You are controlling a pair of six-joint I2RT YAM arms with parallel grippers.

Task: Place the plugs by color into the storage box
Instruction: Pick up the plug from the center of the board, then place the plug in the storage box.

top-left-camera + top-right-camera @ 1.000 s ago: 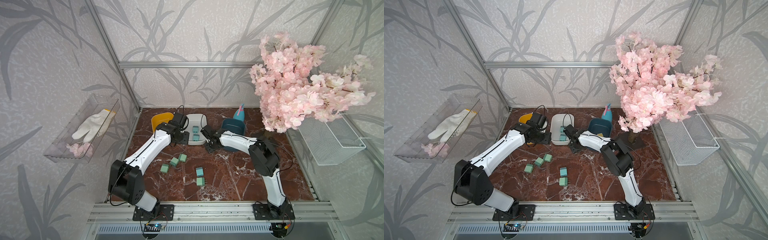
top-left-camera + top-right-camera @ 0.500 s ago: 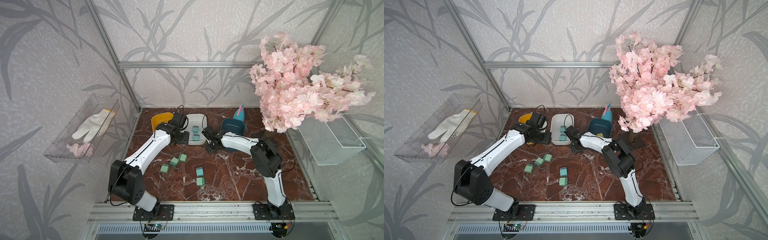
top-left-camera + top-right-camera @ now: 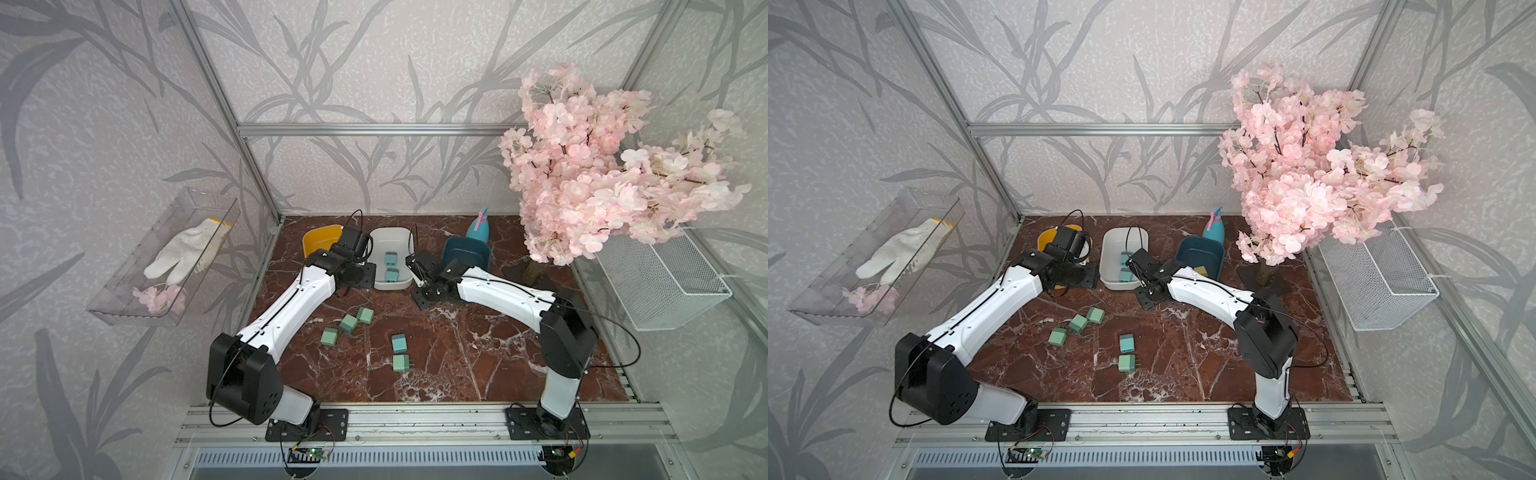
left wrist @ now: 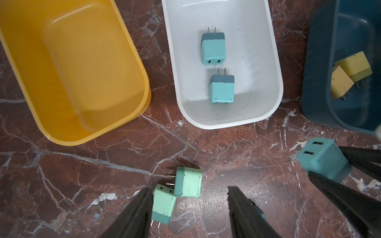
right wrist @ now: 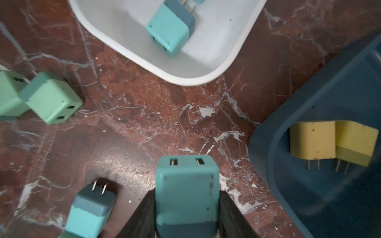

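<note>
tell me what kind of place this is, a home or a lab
Most likely a staged robot test cell, not a home. The left arm and right arm are mounted on an aluminium rail, metal framing edges the leaf-print walls, and the pink blossoms look like a prop.

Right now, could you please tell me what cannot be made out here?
Light blue cube-shaped plastic plug in the right gripper: prongs lost between its fingers at the frame edge, right wrist view.
Yellow plastic bin: largely covered by the left arm, both top views.
Dark blue plastic bin: cut off by the frame edge, left wrist view.
</note>
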